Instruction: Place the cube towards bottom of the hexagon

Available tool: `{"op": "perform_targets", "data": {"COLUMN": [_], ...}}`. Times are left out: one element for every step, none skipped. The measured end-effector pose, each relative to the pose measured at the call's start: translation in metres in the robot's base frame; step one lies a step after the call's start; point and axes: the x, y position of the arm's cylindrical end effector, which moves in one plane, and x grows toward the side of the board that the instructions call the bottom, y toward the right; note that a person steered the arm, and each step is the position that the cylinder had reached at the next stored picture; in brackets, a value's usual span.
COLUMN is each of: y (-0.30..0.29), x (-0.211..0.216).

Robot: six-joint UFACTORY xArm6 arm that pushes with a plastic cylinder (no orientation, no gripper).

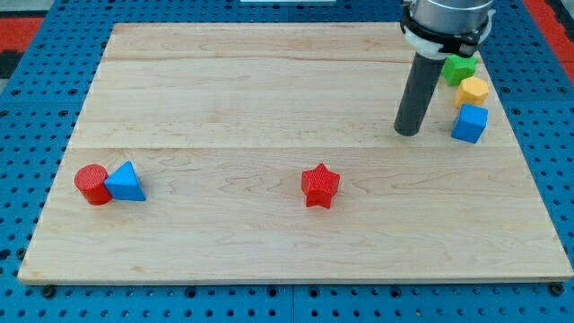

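Observation:
A blue cube (470, 123) sits at the view's right edge of the wooden board, just below a yellow hexagon (472, 91) and touching or nearly touching it. A green block (460, 67) lies just above the hexagon, partly hidden by the arm. My tip (408, 132) rests on the board to the left of the blue cube, a short gap apart from it.
A red star (320, 186) lies near the board's middle bottom. A red cylinder (92, 184) and a blue triangle (126, 182) touch each other at the view's left. The wooden board (269, 90) lies on a blue pegboard.

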Motion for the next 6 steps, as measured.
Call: {"op": "perform_targets", "data": {"y": [0.011,0.032,0.046,0.049,0.06,0.063], "x": [-0.002,-0.002,-0.002,-0.002,-0.002,-0.002]}}
